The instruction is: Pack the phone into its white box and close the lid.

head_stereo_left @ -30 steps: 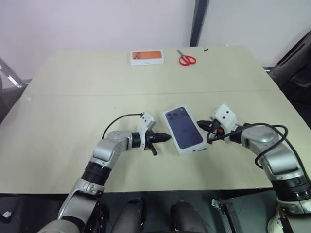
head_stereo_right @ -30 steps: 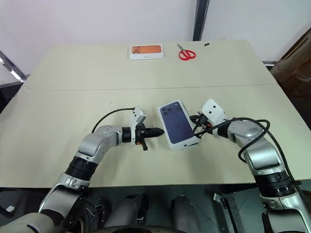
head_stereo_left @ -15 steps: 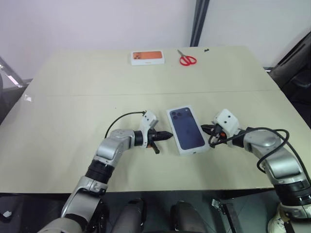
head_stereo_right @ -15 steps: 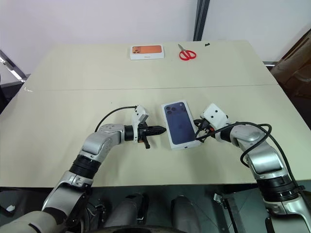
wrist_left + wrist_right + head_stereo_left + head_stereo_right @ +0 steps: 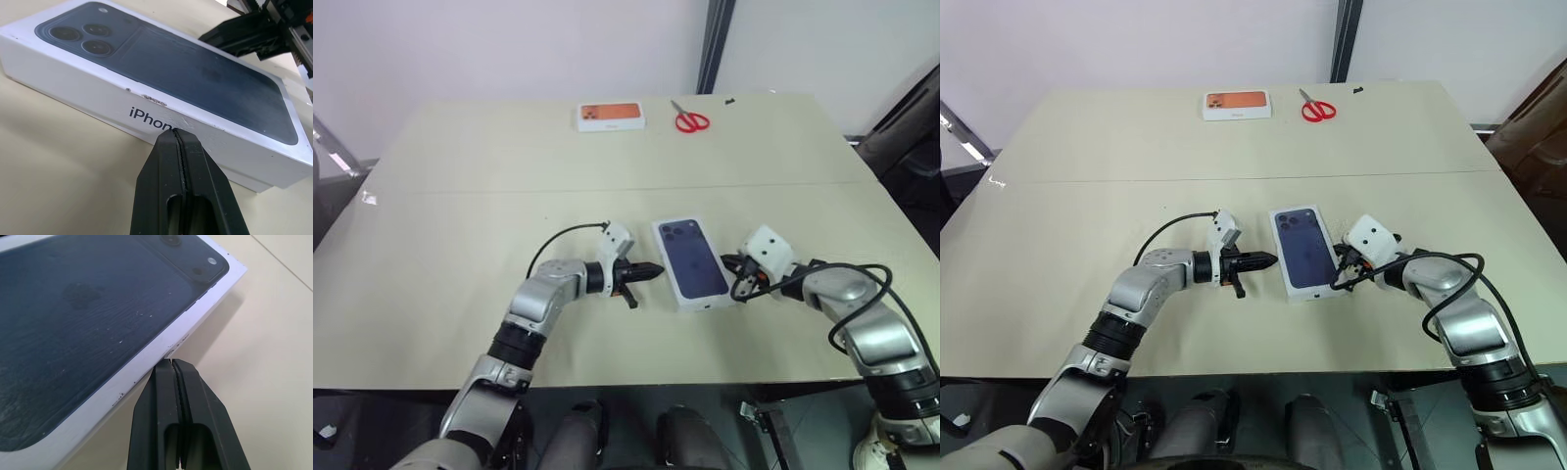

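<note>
The white box [image 5: 707, 300] lies closed on the table, with the lid [image 5: 691, 258] seated on it. The lid's top bears a dark navy picture of a phone; the phone itself is hidden. My left gripper [image 5: 652, 271] is shut, its tip close to the box's left long side [image 5: 88, 90], just short of the printed lettering. On the other side, my right gripper [image 5: 731, 264] is also shut. Its tip [image 5: 171, 363] sits at the lid's right edge, about midway along it. Neither gripper holds anything.
A white box with an orange top [image 5: 610, 116] and red scissors [image 5: 689, 120] lie at the table's far edge. A seam [image 5: 509, 190] crosses the tan tabletop. A black cable [image 5: 558, 243] loops over my right forearm.
The closed box has slid a little to the right and turned straighter between the two shut grippers. My left gripper followed it; the right one drew back slightly.
</note>
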{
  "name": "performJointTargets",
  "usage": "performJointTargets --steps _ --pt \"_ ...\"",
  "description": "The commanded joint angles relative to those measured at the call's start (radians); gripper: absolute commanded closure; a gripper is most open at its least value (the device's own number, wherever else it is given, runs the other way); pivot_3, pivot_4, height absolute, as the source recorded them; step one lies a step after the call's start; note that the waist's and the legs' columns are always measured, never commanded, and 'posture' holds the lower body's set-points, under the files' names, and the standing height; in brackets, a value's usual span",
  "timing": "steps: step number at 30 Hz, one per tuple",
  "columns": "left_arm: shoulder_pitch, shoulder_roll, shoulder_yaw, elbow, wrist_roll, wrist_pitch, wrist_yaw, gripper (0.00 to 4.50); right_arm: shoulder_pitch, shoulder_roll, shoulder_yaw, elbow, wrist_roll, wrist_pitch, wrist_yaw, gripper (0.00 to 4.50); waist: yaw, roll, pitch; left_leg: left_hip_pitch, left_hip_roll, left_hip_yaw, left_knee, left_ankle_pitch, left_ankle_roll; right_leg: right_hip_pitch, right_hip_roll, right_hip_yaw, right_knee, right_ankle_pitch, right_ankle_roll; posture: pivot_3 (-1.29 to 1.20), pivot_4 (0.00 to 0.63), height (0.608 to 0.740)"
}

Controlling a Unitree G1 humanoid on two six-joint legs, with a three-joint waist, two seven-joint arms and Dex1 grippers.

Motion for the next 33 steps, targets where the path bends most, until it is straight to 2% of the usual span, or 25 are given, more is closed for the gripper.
performJointTargets --steps 1,8,12,15,18,22,28,31,33 --pt "-0.011 -0.005 0.003 -0.025 -0.007 -0.017 -0.008 4.5 0.006 -0.011 0.015 -0.031 -0.013 -0.031 0.022 4.46 0.0 0.0 0.0 0.0 0.0 0.0 0.0 0.0 0.0 0.0 0.0 0.0 0.0 0.0 0.0 0.0 0.15 0.734" --pt "-0.01 0.03 0.036 -0.021 -0.014 -0.03 -0.011 4.5 -0.033 -0.022 -0.024 0.026 -0.033 -0.068 0.012 4.46 -0.002 0.0 0.0 0.0 0.0 0.0 0.0 0.001 -0.001 0.0 0.0 0.0 0.0 0.0 0.0 0.0 0.15 0.734" --pt "-0.068 0.006 0.097 0.012 -0.044 -0.039 0.018 4.5 -0.102 0.014 -0.081 0.063 0.016 -0.056 -0.012 4.46 -0.002 0.0 0.0 0.0 0.0 0.0 0.0 0.002 -0.003 0.0 0.0 0.0 0.0 0.0 0.0 0.0 0.15 0.734" --pt "-0.147 -0.048 0.13 0.07 -0.056 -0.073 0.042 4.5 -0.138 0.041 -0.08 0.057 0.041 -0.056 -0.001 4.46 0.003 0.0 0.0 0.0 0.0 0.0 0.001 0.002 -0.003 0.0 0.0 0.0 0.0 0.0 0.0 0.0 0.15 0.734" --pt "-0.202 -0.088 0.102 0.182 -0.001 -0.138 0.052 4.5 -0.128 0.06 -0.042 0.022 0.06 -0.055 0.034 4.46 0.012 -0.001 0.0 0.0 0.0 0.0 0.003 0.002 -0.003 0.001 0.0 -0.001 0.0 0.0 0.0 0.0 0.15 0.734" --pt "-0.233 -0.077 -0.01 0.372 0.158 -0.247 0.076 4.5 -0.049 0.031 0.05 -0.089 0.042 -0.064 0.111 4.46 0.014 -0.001 0.0 0.0 0.0 0.001 0.003 0.002 -0.003 0.001 0.001 0.0 0.0 0.0 0.0 0.0 0.15 0.734" --pt "-0.219 -0.064 -0.039 0.425 0.195 -0.278 0.026 4.5 0.024 -0.01 0.105 -0.106 -0.04 -0.088 0.101 4.46 0.017 -0.002 -0.001 0.001 0.0 0.0 0.005 -0.001 0.001 0.003 0.001 -0.001 0.001 0.0 0.0 0.0 0.15 0.734" --pt "-0.223 -0.067 0.008 0.411 0.146 -0.259 -0.003 4.5 -0.012 0.024 0.052 -0.102 0.049 0.006 0.102 4.46 0.017 -0.002 -0.001 0.001 0.0 0.0 0.005 -0.001 0.001 0.003 0.001 -0.001 0.001 0.0 0.0 0.0 0.15 0.734" --pt "-0.234 -0.071 0.042 0.397 0.121 -0.256 -0.004 3.96 -0.044 0.052 0.009 -0.098 0.108 0.052 0.1 3.92 0.017 -0.002 -0.001 0.0 0.0 0.0 0.006 -0.001 0.001 0.003 0.001 -0.001 0.001 0.0 0.0 0.0 0.15 0.734"
